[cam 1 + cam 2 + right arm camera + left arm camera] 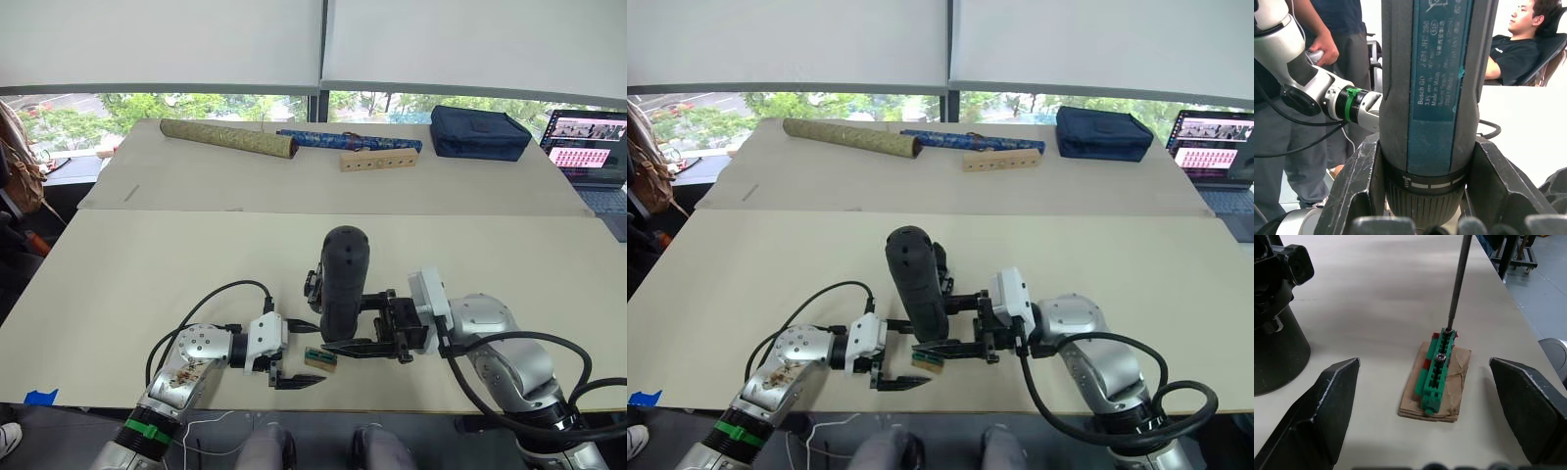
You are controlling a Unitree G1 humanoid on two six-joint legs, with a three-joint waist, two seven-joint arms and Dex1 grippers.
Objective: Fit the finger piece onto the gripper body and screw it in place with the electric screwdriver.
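At table's near edge, upright matte-black electric screwdriver (344, 279), clamped by right gripper (377, 333)

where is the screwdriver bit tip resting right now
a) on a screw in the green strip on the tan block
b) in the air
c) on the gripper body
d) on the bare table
a) In the left wrist view the thin metal bit comes down onto the top screw of the green strip on the tan block.

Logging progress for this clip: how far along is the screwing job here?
Done: the right gripper has the electric screwdriver clamped. In hand: its bit touches a screw on the green-topped tan block, between the left gripper's open fingers. Left: nothing shows a finger piece fastened to the gripper body.
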